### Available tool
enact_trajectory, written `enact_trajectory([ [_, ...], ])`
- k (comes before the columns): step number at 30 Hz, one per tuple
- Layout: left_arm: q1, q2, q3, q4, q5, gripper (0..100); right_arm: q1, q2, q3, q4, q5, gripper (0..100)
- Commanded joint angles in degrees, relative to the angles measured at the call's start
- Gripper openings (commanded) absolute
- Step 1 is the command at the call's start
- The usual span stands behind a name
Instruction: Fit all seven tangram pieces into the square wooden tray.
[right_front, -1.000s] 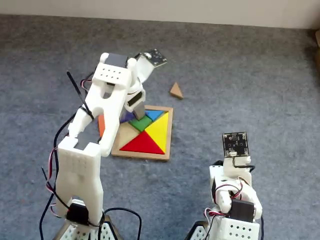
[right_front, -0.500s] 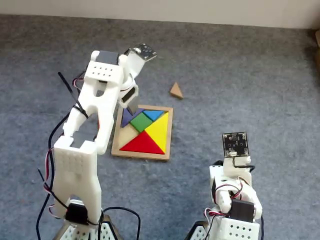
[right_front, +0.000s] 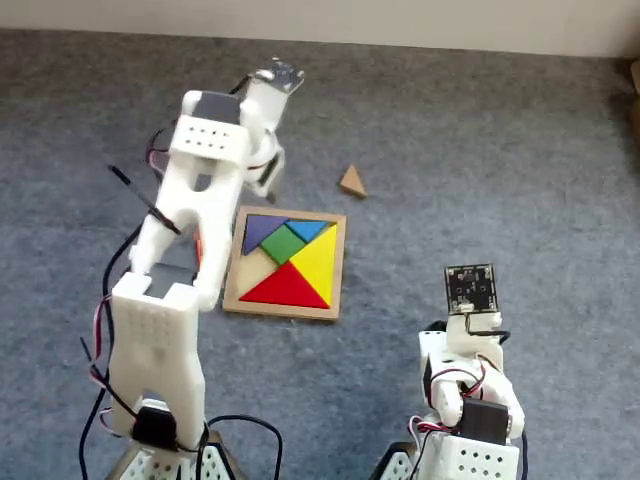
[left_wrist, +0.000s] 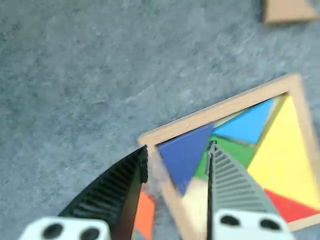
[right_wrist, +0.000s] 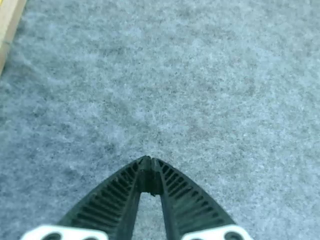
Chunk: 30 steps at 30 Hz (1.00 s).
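Tray (left_wrist: 220, 111) corner with the blue triangle (left_wrist: 182, 155) shows between the spread, empty left claw (left_wrist: 178, 148) tips; right claw (right_wrist: 151, 162) pressed together.

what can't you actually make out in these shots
- Orange piece: in the left wrist view, its shape is hidden behind the black jaw and cut by the edge. In the high view, the left arm covers most of it.
- Tan piece: in the left wrist view, cut off at the edge.
- Pale patch inside the tray: bare floor or a pale piece, cannot tell.
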<state>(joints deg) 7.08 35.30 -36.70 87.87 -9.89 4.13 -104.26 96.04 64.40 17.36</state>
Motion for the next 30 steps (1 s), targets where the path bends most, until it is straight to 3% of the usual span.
enact_trajectory([
  [1, 6.81, -0.48, -2.51, -5.63, 7.91, 24, 0.75, -0.84, 7.52, -0.84, -0.35, 0.5],
  [6, 10.42, 4.35, -4.62, -10.90, 16.97, 29, 0.75, -0.84, 7.52, -0.84, -0.35, 0.5],
  [15, 13.32, 12.18, -14.20, -10.99, 30.15, 29, 0.75, -0.84, 7.52, -0.84, -0.35, 0.5],
  [18, 13.41, 12.26, -14.20, -10.90, 31.21, 29, 0.75, -0.84, 7.52, -0.84, -0.35, 0.5],
  [22, 12.88, 11.91, -15.34, -7.21, 31.12, 25, 0.92, -0.92, 7.52, -1.19, -0.35, 0.5],
  [30, 6.37, 5.49, -27.91, 8.97, 30.33, 19, 6.11, -0.57, 4.18, -2.68, -0.35, 4.7],
])
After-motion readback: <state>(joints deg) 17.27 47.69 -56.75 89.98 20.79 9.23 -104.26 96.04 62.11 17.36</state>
